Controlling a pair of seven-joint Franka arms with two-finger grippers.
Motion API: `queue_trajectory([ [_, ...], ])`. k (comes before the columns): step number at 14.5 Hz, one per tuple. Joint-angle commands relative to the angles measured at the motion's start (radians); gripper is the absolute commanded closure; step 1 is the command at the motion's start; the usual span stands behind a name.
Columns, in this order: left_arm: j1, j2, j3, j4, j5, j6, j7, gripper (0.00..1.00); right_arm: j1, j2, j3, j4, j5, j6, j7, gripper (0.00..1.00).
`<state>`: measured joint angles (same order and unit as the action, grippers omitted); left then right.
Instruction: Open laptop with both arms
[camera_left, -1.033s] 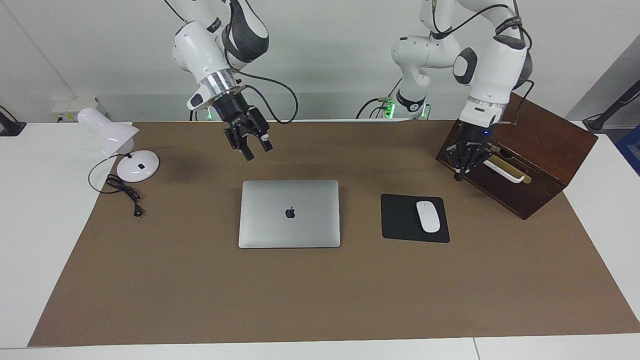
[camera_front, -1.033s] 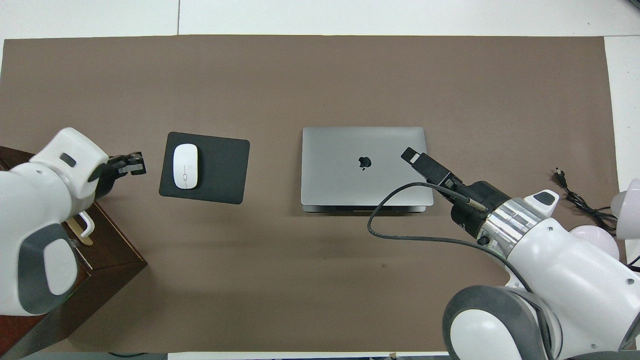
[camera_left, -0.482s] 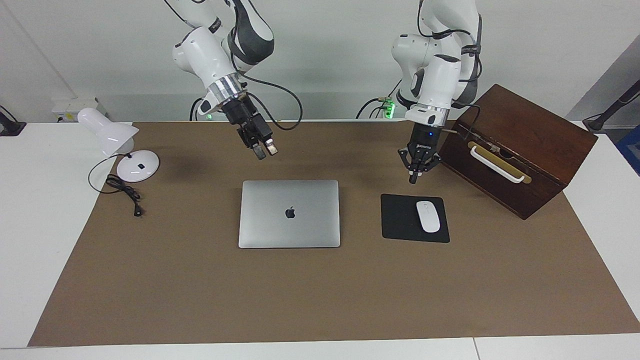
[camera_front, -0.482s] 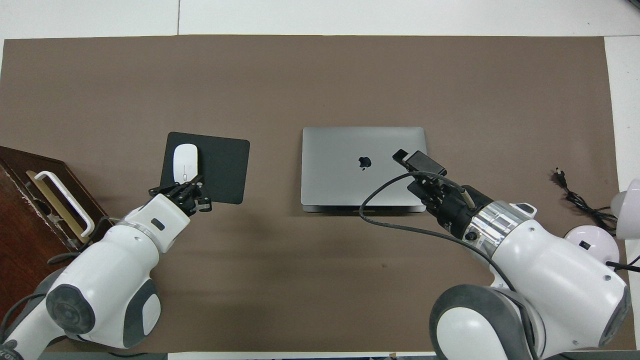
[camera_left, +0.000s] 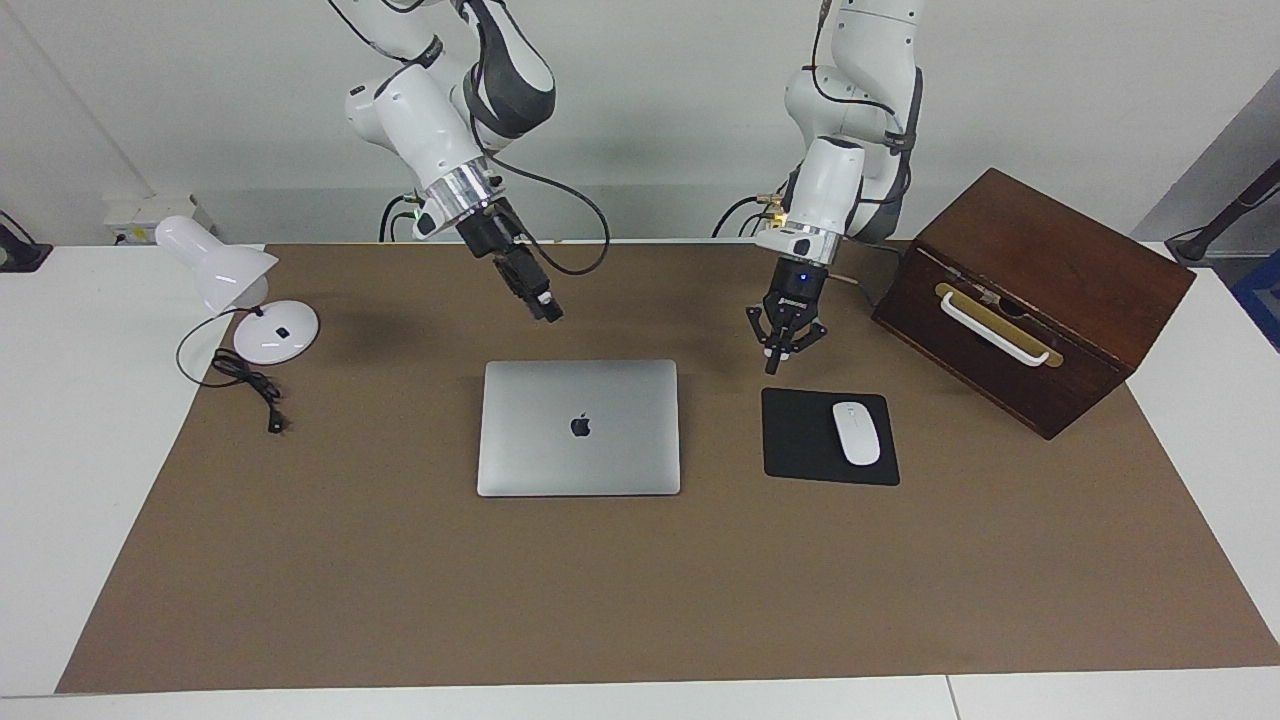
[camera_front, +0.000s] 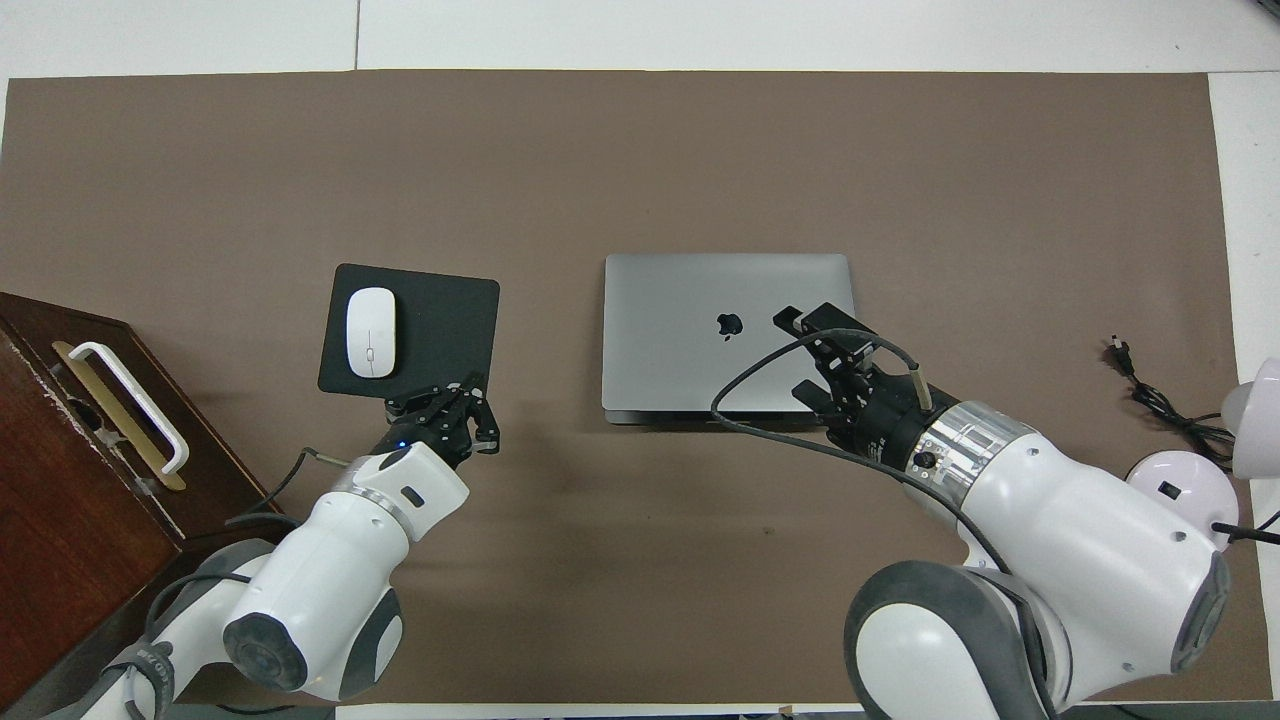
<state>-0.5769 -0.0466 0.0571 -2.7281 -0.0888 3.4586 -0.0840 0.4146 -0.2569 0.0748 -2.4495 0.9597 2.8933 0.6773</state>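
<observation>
The laptop (camera_left: 579, 428) lies flat and fully closed on the brown mat (camera_left: 640, 590) at mid-worktop, logo up, untouched by either arm. No opening step has begun.

The left gripper (camera_left: 771, 366) hangs raised over the mat, just short of the black mouse pad (camera_left: 800, 440) on its robot-ward edge, between the laptop and the wooden box (camera_left: 1040, 300). Its fingertips meet; it is closed and holds nothing. The right gripper (camera_left: 550, 312) hangs tilted over the mat above the laptop's robot-ward edge. It is fully open; nothing is seen in it.

Risks noted:
- Closed fingers cannot take the thin lid edge. If the left gripper arrives in this state it can only press or slide, and may skid across the smooth metal.
- Nothing restrains the base. A lift on the lid without the other arm pinning the base would likely raise or drag the whole laptop.
- The white mouse (camera_left: 856, 433) and its pad lie beside the left gripper's likely path; a low sweep could knock them.
- The right arm's cable (camera_front: 780, 400) loops over the lid in the overhead view and could snag as the lid rises.
- Which edge carries the hinge cannot be confirmed; prying there would strain it.
</observation>
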Motion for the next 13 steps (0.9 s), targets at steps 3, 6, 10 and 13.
queue_trajectory([
  [3,-0.090,0.045,0.015,-0.002,-0.025,0.047,-0.010,1.00,0.004,0.080,0.003,0.011,0.021,0.065,-0.030,0.00],
  [6,-0.144,0.062,0.015,0.002,-0.043,0.047,-0.010,1.00,0.029,0.120,0.005,0.015,0.021,0.109,-0.050,0.00],
  [10,-0.263,0.137,0.017,0.071,-0.159,0.047,-0.008,1.00,0.030,0.136,0.005,0.020,0.022,0.112,-0.051,0.00],
  [13,-0.304,0.169,0.018,0.103,-0.178,0.047,-0.008,1.00,0.039,0.163,0.005,0.029,0.022,0.129,-0.050,0.00],
])
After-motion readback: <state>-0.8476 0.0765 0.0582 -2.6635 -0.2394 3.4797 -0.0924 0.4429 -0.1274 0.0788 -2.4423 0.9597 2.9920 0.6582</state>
